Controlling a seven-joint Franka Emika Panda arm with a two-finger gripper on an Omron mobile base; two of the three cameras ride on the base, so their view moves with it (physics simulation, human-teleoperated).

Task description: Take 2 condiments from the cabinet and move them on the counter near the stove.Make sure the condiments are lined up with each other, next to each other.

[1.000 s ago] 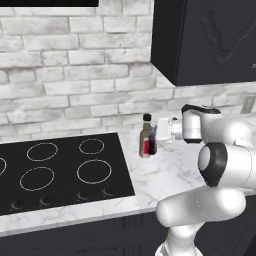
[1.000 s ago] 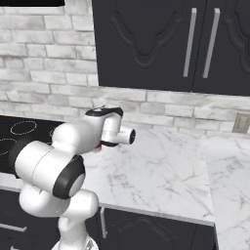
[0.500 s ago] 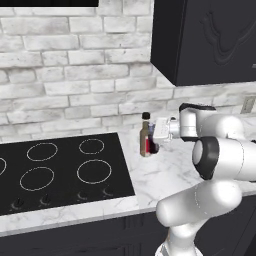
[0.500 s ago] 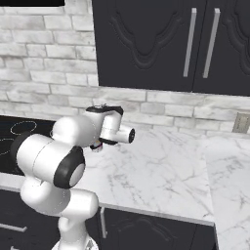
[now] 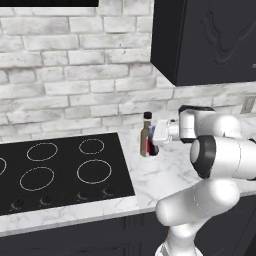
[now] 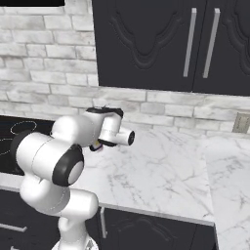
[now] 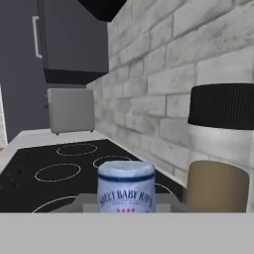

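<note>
My gripper is shut on the dark maroon condiment, whose pale blue cap and label sit close up in the hand view. The taller amber condiment with its black cap stands on the counter right beside it, toward the wall. Both bottles are just right of the stove. I cannot tell whether the maroon bottle's base touches the marble. The cabinet hangs above to the right with its doors closed. In the right base view my arm hides most of the held bottle.
A white brick wall runs behind the counter. A grey boxy appliance stands beyond the stove's far side. A wall outlet sits at the right. Bare marble stretches right of the arm.
The arm's elbow has swung and risen. The hand with the maroon bottle has barely shifted and stays beside the amber bottle. The grip is unchanged.
</note>
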